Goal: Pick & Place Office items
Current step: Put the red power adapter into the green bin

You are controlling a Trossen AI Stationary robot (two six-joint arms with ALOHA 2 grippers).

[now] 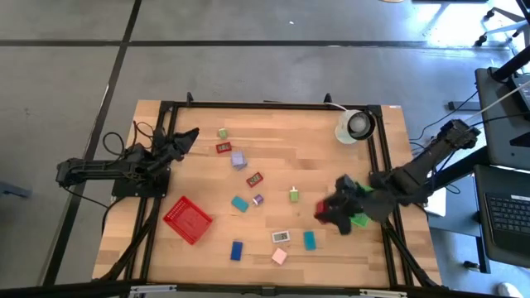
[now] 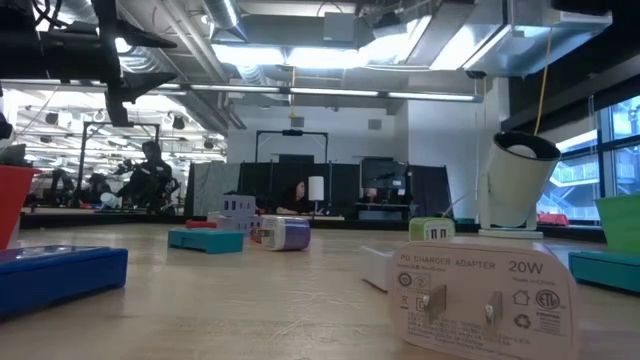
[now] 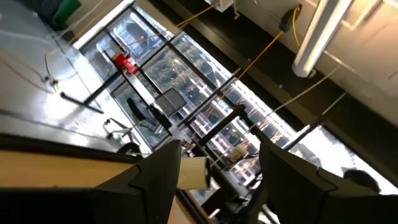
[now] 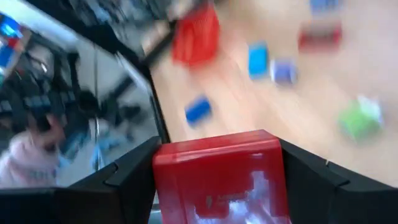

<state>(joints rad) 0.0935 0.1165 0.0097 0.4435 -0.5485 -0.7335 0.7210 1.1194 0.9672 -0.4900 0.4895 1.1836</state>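
The office items lie scattered over the wooden table: a green piece [image 1: 222, 132], a red one [image 1: 224, 148], a lavender one [image 1: 238, 159], a teal one [image 1: 239, 203], a blue one [image 1: 237, 250] and a pink one [image 1: 279, 257], among others. My right gripper [image 1: 328, 213] hovers near the table's right edge, beside the green basket [image 1: 360, 218], and is shut on a red piece [image 4: 217, 177]. My left gripper [image 1: 189, 134] waits open at the far left, its wrist view pointing up at the ceiling [image 3: 217, 162]. My right gripper pinches the red piece between its two fingers, one dark finger [image 4: 134, 171] on each side of the block's upper part [image 4: 214, 155]. The fingers come slanting from the table's right. The piece appears clear of the table, with the tabletop well beyond it.
A red basket [image 1: 187, 219] sits at the near left. A white round object with a dark centre [image 1: 356, 126] stands at the far right corner. A pink charger adapter [image 2: 485, 295] lies close to the low camera. Black frame rails [image 1: 166, 116] border the table.
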